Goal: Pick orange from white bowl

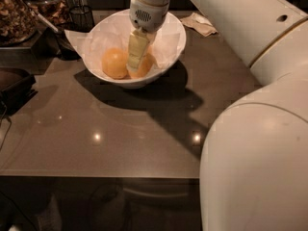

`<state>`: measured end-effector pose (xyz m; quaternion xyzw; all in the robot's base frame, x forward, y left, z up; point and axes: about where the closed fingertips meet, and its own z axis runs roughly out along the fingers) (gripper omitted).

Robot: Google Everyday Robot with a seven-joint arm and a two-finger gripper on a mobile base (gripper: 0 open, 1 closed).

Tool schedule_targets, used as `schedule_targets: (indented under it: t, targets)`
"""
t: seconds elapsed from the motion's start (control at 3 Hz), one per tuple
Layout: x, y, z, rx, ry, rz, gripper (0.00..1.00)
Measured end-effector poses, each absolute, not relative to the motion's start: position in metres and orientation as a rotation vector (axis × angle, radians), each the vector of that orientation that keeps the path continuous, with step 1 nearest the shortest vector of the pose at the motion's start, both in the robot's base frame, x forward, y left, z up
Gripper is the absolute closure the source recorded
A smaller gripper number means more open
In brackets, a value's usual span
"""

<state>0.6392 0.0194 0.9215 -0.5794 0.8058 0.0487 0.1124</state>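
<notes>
Dim room; glossy dark tabletop [120, 134] with lamp glints towards its near edge.
My gripper [136, 57] reaches into the white bowl [129, 83] by the far edge, against the orange [147, 64], which is round with no long axis. I cannot tell my grip's state.

The single camera sat high above the near edge of the worktop [96, 109] and looked steeply down and forward toward the far edge. It was mounted on the robot's side, so the arm [260, 162] filled the right of the view at very close range and ran on toward the far edge. At middle distance, near the far edge and left of centre, stood the white bowl [139, 83], with the gripper [136, 61] lowered inside it.
</notes>
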Motion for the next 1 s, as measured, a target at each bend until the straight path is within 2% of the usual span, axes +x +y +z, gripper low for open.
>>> schedule_targets:
  t: [0.67,1.0]
  targets:
    - [0.644,0.022,0.912,-1.701,2.387,0.182,0.25]
    - [0.647,0.024,0.905,-1.697,2.406,0.211,0.29]
